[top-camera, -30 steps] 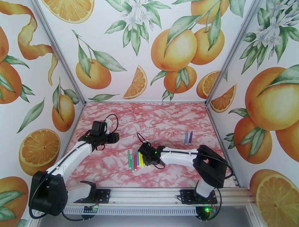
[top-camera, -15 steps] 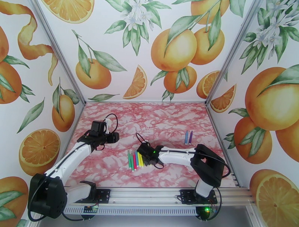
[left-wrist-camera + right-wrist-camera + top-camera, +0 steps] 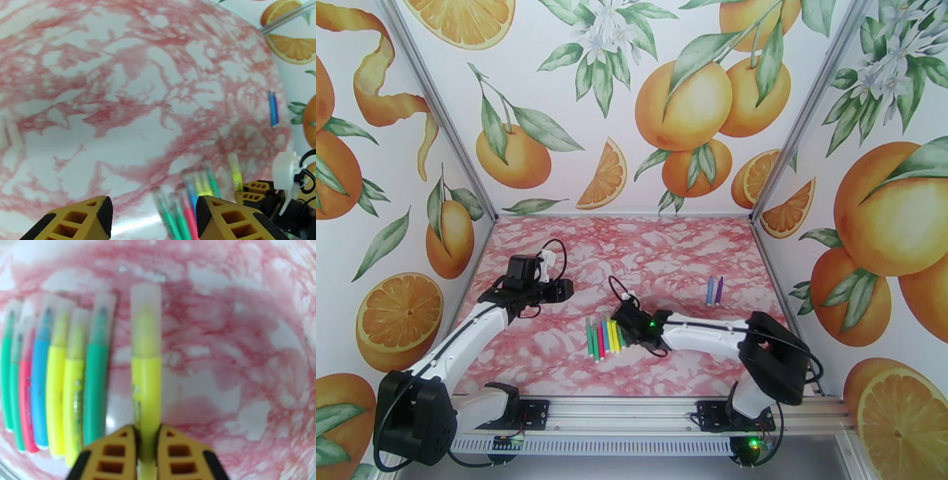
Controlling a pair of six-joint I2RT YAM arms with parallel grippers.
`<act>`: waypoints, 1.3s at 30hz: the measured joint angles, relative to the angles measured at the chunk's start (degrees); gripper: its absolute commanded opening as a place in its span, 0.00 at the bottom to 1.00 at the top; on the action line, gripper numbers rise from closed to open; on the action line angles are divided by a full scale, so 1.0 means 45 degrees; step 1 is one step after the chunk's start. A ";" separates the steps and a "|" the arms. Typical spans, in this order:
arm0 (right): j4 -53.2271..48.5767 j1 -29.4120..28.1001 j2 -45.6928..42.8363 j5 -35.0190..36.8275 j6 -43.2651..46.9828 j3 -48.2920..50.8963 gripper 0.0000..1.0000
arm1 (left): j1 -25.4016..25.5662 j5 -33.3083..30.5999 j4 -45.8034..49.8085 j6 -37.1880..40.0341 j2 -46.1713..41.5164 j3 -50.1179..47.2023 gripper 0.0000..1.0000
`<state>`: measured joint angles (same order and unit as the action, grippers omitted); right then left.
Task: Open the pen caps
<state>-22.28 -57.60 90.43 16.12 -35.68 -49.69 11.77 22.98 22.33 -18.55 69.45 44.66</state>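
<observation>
While right end effector (image 3: 147, 434) clamps yellow pen (image 3: 146, 386), cap (image 3: 145, 315) points straight ahead

Overhead rear view, two close downward wrist views, all sharing pens (image 3: 601, 339)

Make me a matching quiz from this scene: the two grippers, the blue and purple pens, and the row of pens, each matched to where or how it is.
1. left gripper
2. right gripper
3. blue and purple pens
4. row of pens

A. shut on the yellow pen
B. lying off to the right, away from the others
C. open, holding nothing
D. side by side, caps on

Pairs: 1-C, 2-A, 3-B, 4-D
</observation>
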 measured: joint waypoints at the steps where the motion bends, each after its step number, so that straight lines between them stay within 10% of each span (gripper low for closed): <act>1: 0.0272 -0.0015 -0.0335 -0.0005 0.0058 0.0223 0.02 | 0.0000 0.0350 -0.0189 -0.0146 0.0000 -0.0092 0.60; 19: 0.4619 -0.0597 -0.1462 -0.1350 0.1200 0.1161 0.02 | 0.0850 0.4255 -0.2089 -0.1729 -0.0233 -0.0466 0.59; 39: 0.5702 -0.0889 -0.1695 -0.1734 0.1851 0.1161 0.02 | 0.2011 0.4551 -0.2356 -0.2147 0.0670 -0.0306 0.53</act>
<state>3.38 -61.60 82.81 8.32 -27.35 -44.47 20.82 43.46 11.73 -28.21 72.47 43.29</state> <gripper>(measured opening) 0.123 0.546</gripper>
